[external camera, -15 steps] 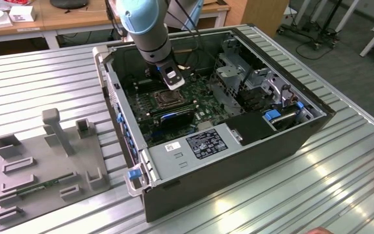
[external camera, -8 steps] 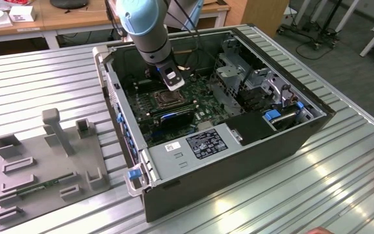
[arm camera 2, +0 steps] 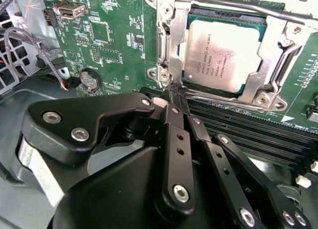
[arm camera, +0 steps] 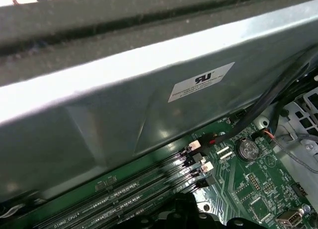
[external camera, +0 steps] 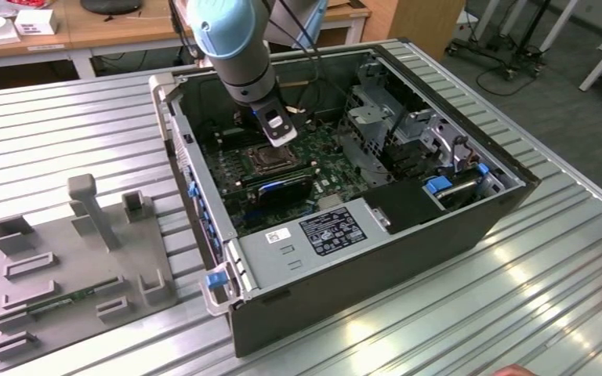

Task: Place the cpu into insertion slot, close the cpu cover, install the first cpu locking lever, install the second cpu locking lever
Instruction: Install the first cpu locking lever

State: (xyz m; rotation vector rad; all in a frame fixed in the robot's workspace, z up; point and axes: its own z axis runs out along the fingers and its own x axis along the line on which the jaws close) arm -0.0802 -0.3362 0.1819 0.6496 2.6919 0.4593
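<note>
With the pale silver-tan square cpu (arm camera 2: 223, 52) seated in the silvery-rimmed insertion slot (arm camera 2: 171, 50) under the thin silvery cpu cover (arm camera 2: 271, 65), keep the clenched black gripper (arm camera 2: 175, 97) low on the thin locking lever, pressing steadily sideways

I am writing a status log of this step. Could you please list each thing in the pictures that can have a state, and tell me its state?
cpu: seated flat in the insertion slot.
cpu cover: closed down over the cpu's edges.
gripper: fingertips together at the socket's corner, nothing held.
computer case: lying on its side, side panel off.
memory slots: empty.
</note>
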